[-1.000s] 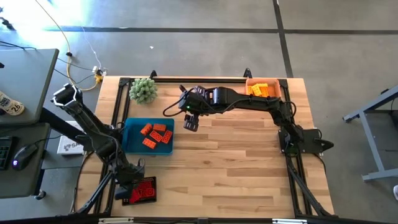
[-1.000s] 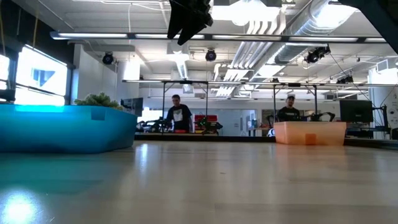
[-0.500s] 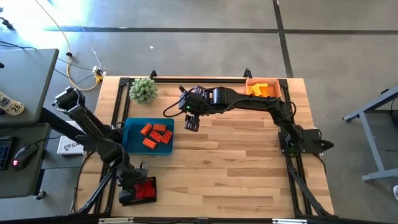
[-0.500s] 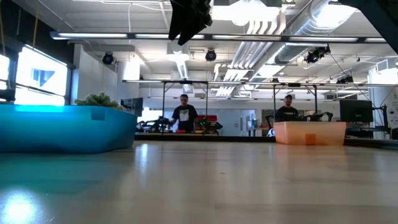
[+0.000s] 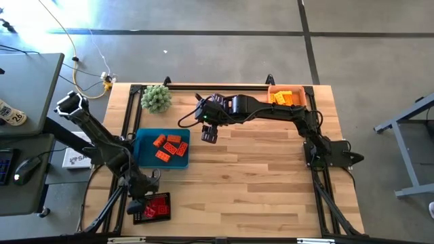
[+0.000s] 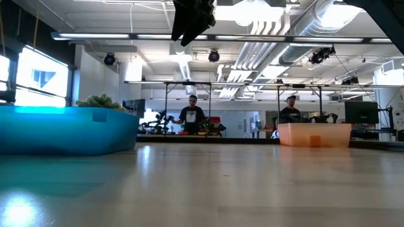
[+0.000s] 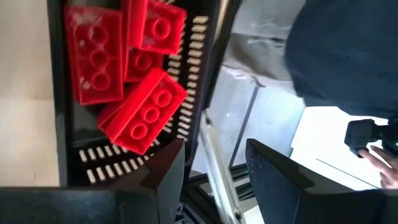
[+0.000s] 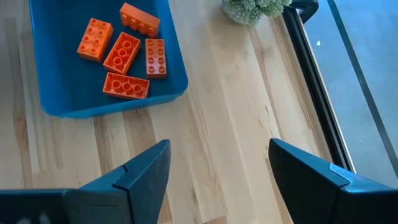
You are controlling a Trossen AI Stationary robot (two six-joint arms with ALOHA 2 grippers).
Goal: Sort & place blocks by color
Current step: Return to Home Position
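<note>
My left gripper (image 7: pixel 214 177) hangs with its fingers apart and empty at the edge of the black bin (image 7: pixel 112 163), whose slotted floor and heap of glossy studded red blocks (image 7: pixel 146 112) only its wrist view shows clearly. My right gripper (image 8: pixel 217 180), likewise spread and holding nothing, hovers over the pale wood-plank table (image 8: pixel 236 106) beside the smooth blue tray (image 8: pixel 50 81), where five orange blocks (image 8: pixel 124 53) lie flat. The yellow blocks (image 5: pixel 285 99) in the orange bin (image 5: pixel 285 87), at the table's upper right corner, show only from above; the low view gives just that bin's translucent wall.
</note>
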